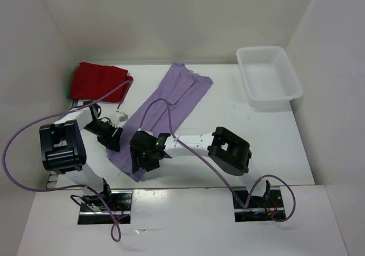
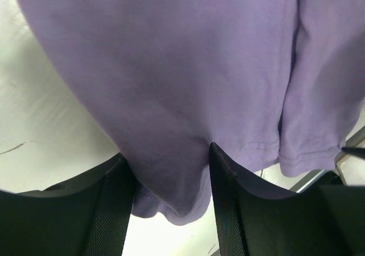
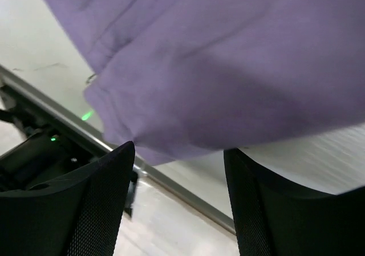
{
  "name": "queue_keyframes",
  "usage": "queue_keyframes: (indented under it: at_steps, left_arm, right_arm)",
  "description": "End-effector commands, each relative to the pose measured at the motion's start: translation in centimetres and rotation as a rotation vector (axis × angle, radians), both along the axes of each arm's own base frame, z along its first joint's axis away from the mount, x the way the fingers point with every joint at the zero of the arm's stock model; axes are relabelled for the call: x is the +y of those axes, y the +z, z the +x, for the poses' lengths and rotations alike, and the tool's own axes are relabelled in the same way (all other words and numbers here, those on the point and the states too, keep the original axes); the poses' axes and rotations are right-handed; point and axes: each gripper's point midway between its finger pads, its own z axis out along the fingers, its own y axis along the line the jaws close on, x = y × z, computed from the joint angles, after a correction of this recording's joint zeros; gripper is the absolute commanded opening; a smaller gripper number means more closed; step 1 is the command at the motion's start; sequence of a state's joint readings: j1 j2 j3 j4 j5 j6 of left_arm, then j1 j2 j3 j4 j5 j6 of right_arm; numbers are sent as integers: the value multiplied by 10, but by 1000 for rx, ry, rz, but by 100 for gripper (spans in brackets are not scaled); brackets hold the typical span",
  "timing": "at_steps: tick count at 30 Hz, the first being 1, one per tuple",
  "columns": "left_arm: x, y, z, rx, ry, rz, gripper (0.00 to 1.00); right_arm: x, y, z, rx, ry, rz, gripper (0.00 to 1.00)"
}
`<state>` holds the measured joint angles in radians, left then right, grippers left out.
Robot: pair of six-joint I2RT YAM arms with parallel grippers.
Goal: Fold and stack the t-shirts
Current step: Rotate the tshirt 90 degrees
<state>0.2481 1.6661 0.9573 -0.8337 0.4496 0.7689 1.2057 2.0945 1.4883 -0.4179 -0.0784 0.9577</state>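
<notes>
The lavender t-shirt (image 1: 171,102) lies in a long diagonal strip across the middle of the table, folded lengthwise. My left gripper (image 1: 113,137) is at its near left edge. In the left wrist view the hem (image 2: 171,193) is bunched between the jaws of that gripper (image 2: 167,153), touching both fingers. My right gripper (image 1: 142,162) hovers over the shirt's near end. In its wrist view it (image 3: 178,149) stands open, with the lavender cloth (image 3: 228,68) just past the fingertips and bare table in the gap. The dark red t-shirt (image 1: 97,80) lies folded at the far left on the green one (image 1: 69,88), of which only an edge shows.
A white lattice basket (image 1: 272,100) stands at the far right of the table. White walls close in the back and both sides. A metal rail (image 3: 171,182) runs along the table's near edge below the right gripper. Purple cables loop over both arms.
</notes>
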Motion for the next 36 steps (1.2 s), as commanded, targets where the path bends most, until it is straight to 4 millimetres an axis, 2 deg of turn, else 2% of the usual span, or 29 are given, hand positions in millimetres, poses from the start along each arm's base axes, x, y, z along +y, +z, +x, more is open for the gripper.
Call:
queue_keyframes:
  at_steps: [1,2,4,5,6,8,9,11,12,13,14,15,16,17,18,19,20,22,23,25,26,28,29,30,31,32,33,35,36]
  left_arm:
    - [-4,5,-12,20,-47,-24,59]
    - [-4,5,-14,28,-47,-26,60]
    - [-5,8,-12,20,-56,-34,62]
    - [-7,9,-13,22,-64,-45,64]
    - [-7,11,-14,28,-64,-47,65]
    - [-10,15,-12,19,-70,-67,67]
    - [-10,19,-11,12,-70,-65,68]
    - [-9,23,-9,2,-71,-62,70]
    - [-9,23,-8,1,-71,-62,72]
    - [-9,28,-9,-10,-71,-59,84]
    - [-7,31,-6,-27,-72,-44,89]
    - [-6,39,-1,-60,-73,-34,99]
    - [-5,44,2,-84,-74,-27,100]
    - [-3,54,8,-113,-74,-19,100]
    - [-2,64,14,-156,-75,-6,100]
    - [-1,72,19,-188,-76,4,100]
    - [1,79,24,-209,-79,32,100]
    - [3,99,37,-299,-105,90,100]
    - [-5,104,40,-327,-146,113,100]
    - [-4,123,53,-434,-197,223,100]
    - [-22,135,55,-502,-277,252,100]
    - [-35,146,59,-579,-368,322,100]
    - [-46,153,54,-617,-419,333,100]
    - [-65,161,54,-674,-510,342,100]
    - [-74,161,51,-697,-553,344,100]
    - [-82,162,45,-720,-595,337,100]
    - [-99,149,34,-704,-689,329,100]
    - [-106,131,15,-660,-797,365,100]
    - [-119,121,3,-648,-876,367,100]
  right_arm:
    - [11,-4,-16,60,43,4,69]
    - [11,-9,-18,76,39,-4,69]
    - [7,-16,-24,105,52,-16,61]
    - [9,-20,-18,115,34,3,55]
    - [2,-28,-15,139,27,1,41]
    - [2,-33,-7,163,-16,37,24]
    - [-6,-36,-6,178,-21,37,11]
    - [-11,-32,5,184,-54,59,0]
    - [-16,-29,3,182,-54,64,0]
    - [-22,-27,7,182,-67,64,0]
    - [-36,-32,11,184,-93,42,0]
    - [-42,-20,14,175,-102,60,0]
    - [-51,-17,16,171,-108,60,0]
    - [-72,-26,18,173,-131,27,0]
    - [-80,-12,21,149,-136,42,0]
    - [-91,-11,21,149,-139,28,0]
    - [-110,-19,21,138,-154,-16,0]
    - [-141,-19,14,118,-142,-86,0]
    - [-151,-21,10,114,-138,-109,0]
    - [-169,-15,4,108,-130,-118,0]
    - [-189,-24,-3,132,-146,-156,0]
    - [-212,-26,-14,134,-125,-186,0]
    - [-219,-27,-16,126,-121,-203,1]
    - [-224,-27,-19,126,-110,-212,3]
    - [-234,-30,-26,132,-93,-236,8]
    - [-233,-25,-27,129,-89,-215,22]
    - [-238,-24,-30,128,-78,-222,31]
    - [-236,-16,-32,121,-72,-185,39]
    - [-234,-12,-33,121,-68,-168,44]
